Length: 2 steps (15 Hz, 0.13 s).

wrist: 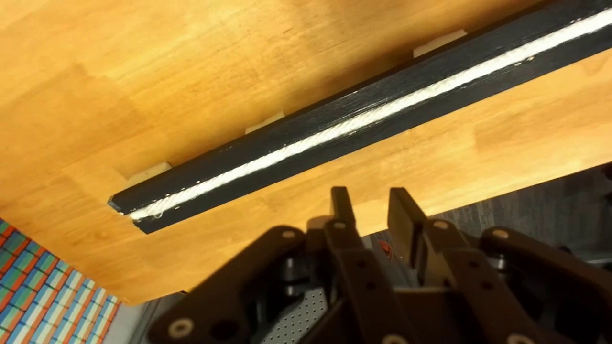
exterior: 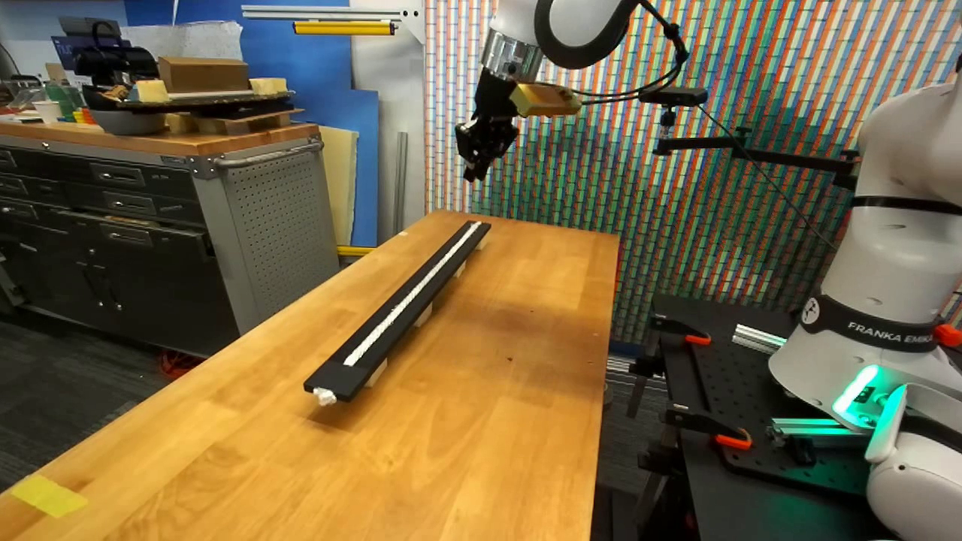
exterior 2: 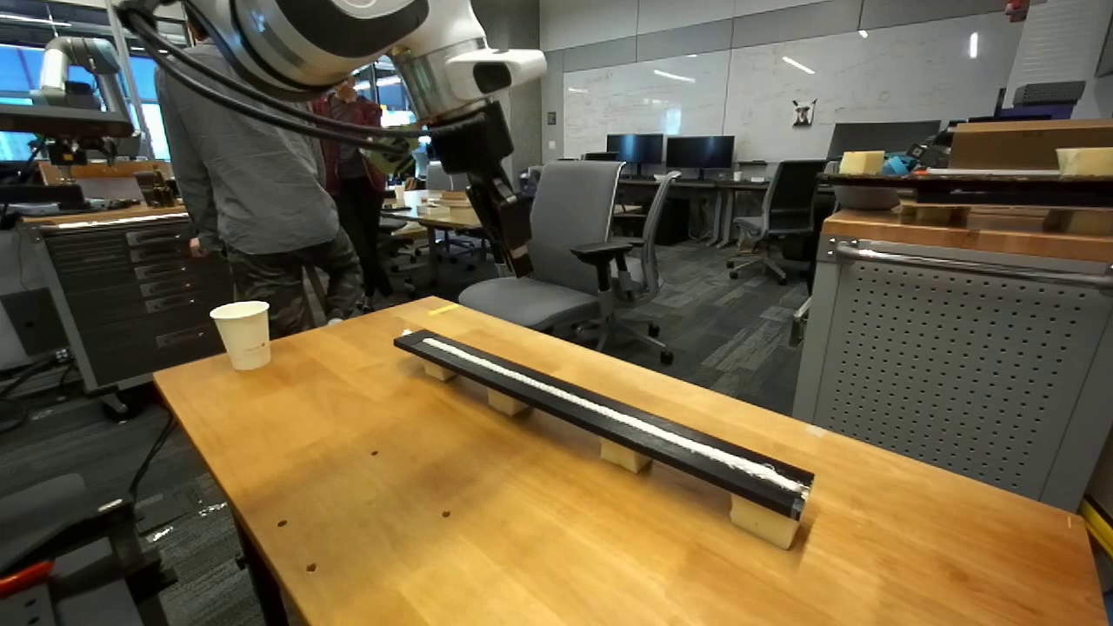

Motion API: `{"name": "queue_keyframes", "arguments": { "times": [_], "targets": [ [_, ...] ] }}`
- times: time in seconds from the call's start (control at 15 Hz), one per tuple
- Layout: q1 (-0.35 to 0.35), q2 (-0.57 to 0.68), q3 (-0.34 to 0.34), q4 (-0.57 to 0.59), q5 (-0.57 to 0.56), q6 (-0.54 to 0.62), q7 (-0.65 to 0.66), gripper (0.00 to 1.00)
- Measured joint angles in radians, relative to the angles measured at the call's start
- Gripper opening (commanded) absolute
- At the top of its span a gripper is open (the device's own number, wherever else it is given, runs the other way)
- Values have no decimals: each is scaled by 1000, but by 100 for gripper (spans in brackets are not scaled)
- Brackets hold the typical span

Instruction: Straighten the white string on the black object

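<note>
- Presently, one white string: laid lengthwise on top of the black bar; I read it as straight in both exterior views and the wrist view.
- Black bar: long, narrow, set along the wooden tabletop.
- String ends: by the bar end nearer the striped wall, I see a small stray loop; toward the opposite end, the cord stops short of the bar's edge.
- One white tuft: at that opposite end of the bar.
- Four pale blocks: beneath the bar, spaced along it, keeping it off the wood.
- One gripper: my fingers stand parted, a visible gap between them; up in the air, well apart from string and bar.
- One paper cup: upright, near a table corner.
- One piece of yellow tape: flat on the tabletop, by its edge.
- One person in grey: standing beyond the table in an exterior view.
</note>
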Motion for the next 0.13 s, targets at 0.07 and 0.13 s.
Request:
{"name": "queue_keyframes", "arguments": {
  "times": [0.07,0.13],
  "targets": [
    [0,-26,9,-20,0,-5,-5,42],
    [0,-46,14,-35,0,-9,-7,45]
  ]
}}
